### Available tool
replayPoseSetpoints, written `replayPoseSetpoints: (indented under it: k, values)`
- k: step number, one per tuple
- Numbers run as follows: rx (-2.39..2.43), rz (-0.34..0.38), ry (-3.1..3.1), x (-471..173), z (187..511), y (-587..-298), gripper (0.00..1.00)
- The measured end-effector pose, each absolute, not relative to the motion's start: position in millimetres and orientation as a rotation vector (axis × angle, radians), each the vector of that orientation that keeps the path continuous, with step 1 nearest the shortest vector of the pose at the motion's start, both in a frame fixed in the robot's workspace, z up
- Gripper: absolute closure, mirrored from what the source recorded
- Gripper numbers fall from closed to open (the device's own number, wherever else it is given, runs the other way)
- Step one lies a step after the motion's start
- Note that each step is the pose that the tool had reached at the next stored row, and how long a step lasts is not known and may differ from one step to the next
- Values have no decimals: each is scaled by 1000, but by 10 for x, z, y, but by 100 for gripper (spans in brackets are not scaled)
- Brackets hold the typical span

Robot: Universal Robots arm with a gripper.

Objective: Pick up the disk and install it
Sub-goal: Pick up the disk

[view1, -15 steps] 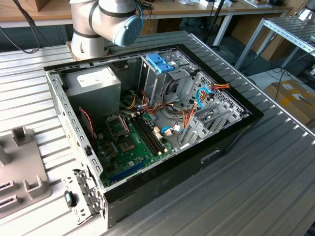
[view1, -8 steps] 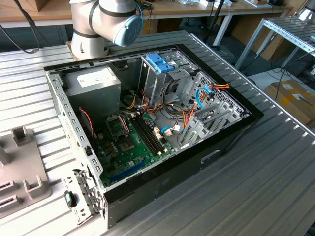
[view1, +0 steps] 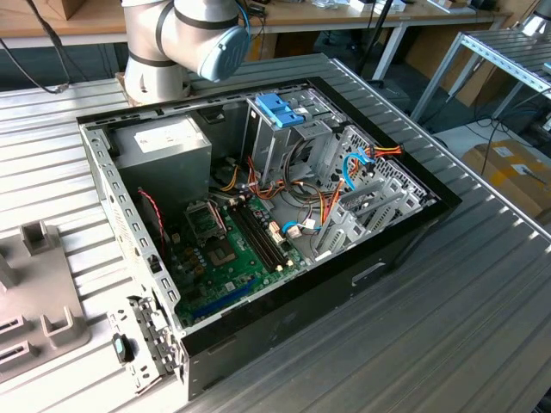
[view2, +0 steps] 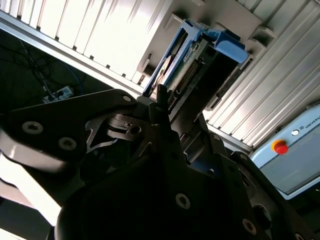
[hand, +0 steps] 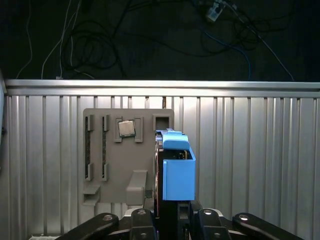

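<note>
In both wrist views the disk [hand: 159,172] [view2: 172,67] stands on edge inside a blue plastic carrier [hand: 178,172] [view2: 225,42]. My gripper [hand: 172,212] [view2: 162,100] is shut on the disk, its dark fingers clamped on either side of the carrier's near end. Disk and carrier hang above the ribbed table, over one edge of a grey fixture plate [hand: 112,165]. In the exterior view the open computer case [view1: 258,215] lies on the table, with a blue-topped metal drive cage [view1: 280,112] at its back.
A small silver chip [hand: 126,128] rests in the fixture plate. The grey power-supply box [view1: 164,142], the green motherboard [view1: 228,254] and loose cables fill the case. My arm's base [view1: 172,43] stands behind it. A box with a red button [view2: 280,146] lies off the table.
</note>
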State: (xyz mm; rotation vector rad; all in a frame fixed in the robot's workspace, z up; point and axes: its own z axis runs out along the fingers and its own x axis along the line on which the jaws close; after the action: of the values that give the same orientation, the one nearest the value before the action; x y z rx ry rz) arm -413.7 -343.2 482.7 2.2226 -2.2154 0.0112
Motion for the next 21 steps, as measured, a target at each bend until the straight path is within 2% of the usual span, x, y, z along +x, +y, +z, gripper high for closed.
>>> replayPoseSetpoints:
  k: [21]
  values:
    - [2223, 11, -2215, -3849, 4826, -3432, 65]
